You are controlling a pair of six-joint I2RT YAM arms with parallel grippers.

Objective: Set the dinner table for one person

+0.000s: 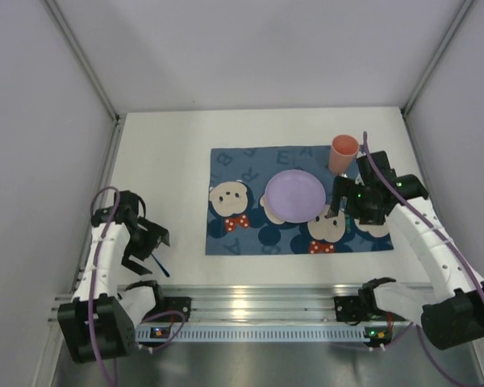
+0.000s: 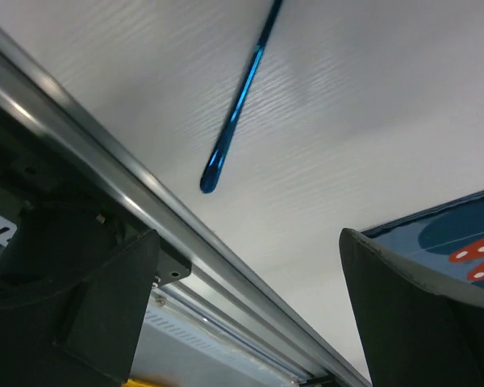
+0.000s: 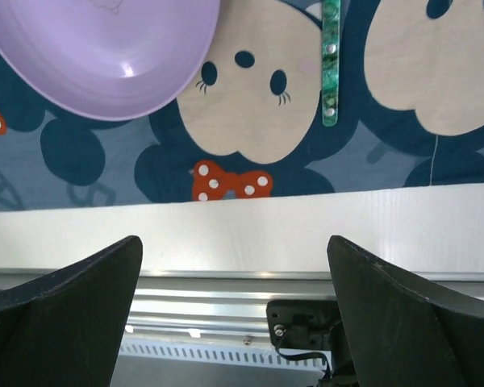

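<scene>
The white dinner table carries a blue mouse-print placemat. A purple plate lies on the placemat's middle, and an orange-pink cup stands at its far right corner. My right gripper hovers open and empty over the placemat's right part. In the right wrist view a green-handled utensil lies on the placemat to the right of the plate. My left gripper is open and empty over the bare table at the near left. A thin blue utensil handle lies just beyond it.
A metal rail runs along the table's near edge, nearer than both grippers. White walls enclose the table at the left, back and right. The placemat's near left corner shows in the left wrist view.
</scene>
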